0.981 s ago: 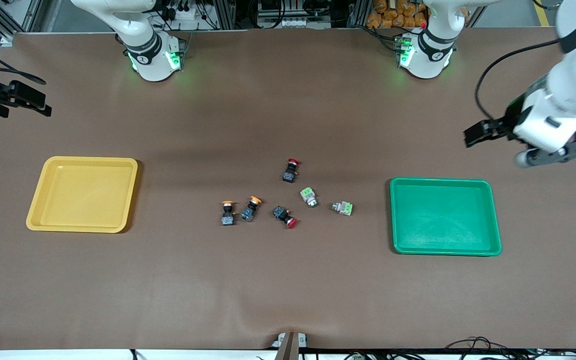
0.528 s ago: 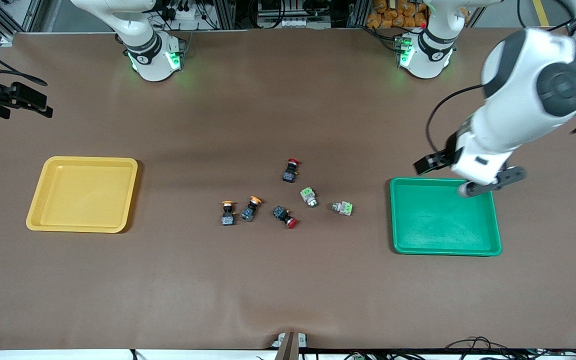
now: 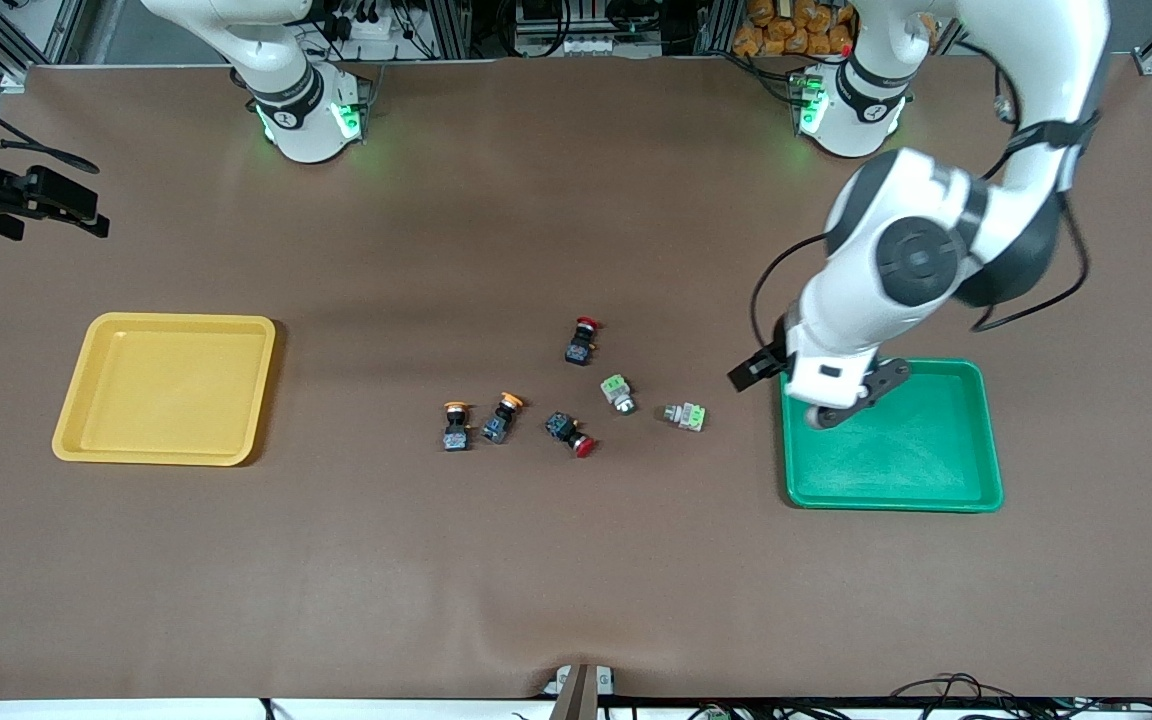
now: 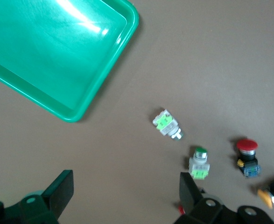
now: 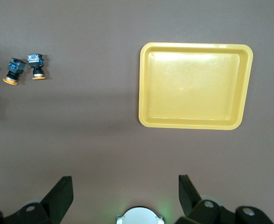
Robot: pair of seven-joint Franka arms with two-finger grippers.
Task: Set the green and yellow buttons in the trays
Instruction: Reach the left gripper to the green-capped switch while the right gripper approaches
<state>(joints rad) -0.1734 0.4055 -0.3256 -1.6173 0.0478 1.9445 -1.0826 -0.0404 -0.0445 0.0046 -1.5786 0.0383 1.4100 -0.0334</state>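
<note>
Two green buttons (image 3: 618,393) (image 3: 686,415) lie mid-table, toward the green tray (image 3: 976,470). Two yellow buttons (image 3: 455,425) (image 3: 501,416) lie side by side toward the yellow tray (image 3: 76,440). My left gripper (image 3: 804,388) hangs open and empty over the green tray's corner nearest the buttons. Its wrist view shows the gripper (image 4: 126,189), the tray's rim (image 4: 104,88) and both green buttons (image 4: 166,124) (image 4: 200,164). My right gripper (image 3: 41,205) waits open and empty over the right arm's end of the table. Its wrist view shows the gripper (image 5: 126,186), the yellow tray (image 5: 144,84) and the yellow buttons (image 5: 14,70) (image 5: 35,65).
Two red-capped buttons (image 3: 583,340) (image 3: 570,432) lie among the others, one farther from the front camera and one between the yellow and green pairs. Both red buttons show, one only barely, in the left wrist view. Both trays hold nothing.
My left arm has swung in from the left arm's end of the table to over the green tray's corner nearest the buttons. The right arm and all buttons have not moved.
</note>
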